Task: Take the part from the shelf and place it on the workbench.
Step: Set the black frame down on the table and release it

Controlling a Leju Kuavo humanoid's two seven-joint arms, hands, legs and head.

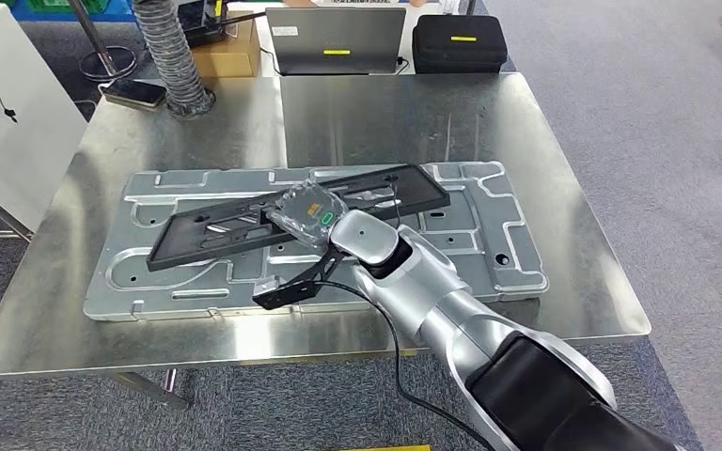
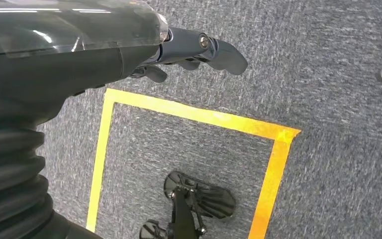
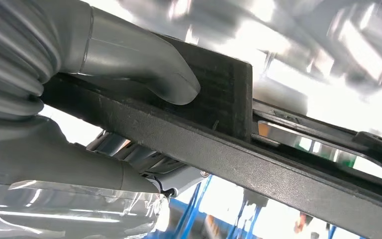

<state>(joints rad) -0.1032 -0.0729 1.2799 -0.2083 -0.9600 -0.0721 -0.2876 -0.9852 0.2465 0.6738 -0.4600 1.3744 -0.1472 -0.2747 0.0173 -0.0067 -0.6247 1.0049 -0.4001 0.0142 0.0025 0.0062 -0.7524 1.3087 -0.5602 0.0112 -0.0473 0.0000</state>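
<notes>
Grey carpet surrounds a steel workbench (image 1: 526,122), on which a stamped silver metal panel (image 1: 498,240) lies flat.

1. Right hand (image 1: 308,214): reaches in from 5 o'clock and grasps the black frame (image 1: 207,230) near its middle. In the right wrist view the grey thumb (image 3: 144,69) presses on the frame's (image 3: 229,149) flat face, with another finger beneath its edge. A clear cover over the hand hides the remaining fingers in the head view.

2. Black frame: a long, narrow, slotted plastic part. Its long axis runs from 8 o'clock to 2 o'clock across the panel, the far end at 2 o'clock. It lies over the panel; whether it rests fully on it cannot be told. The stretch under the hand is hidden.

3. Left hand (image 2: 194,52): hangs over the carpet (image 2: 328,59), holding nothing, its dark fingers loosely extended. Yellow floor tape (image 2: 199,117) lies below it.

4. Far edge of the workbench, 11 to 1 o'clock: a ribbed grey hose (image 1: 171,56), a cardboard box (image 1: 227,52), a laptop (image 1: 336,39) and a black case (image 1: 459,42).
</notes>
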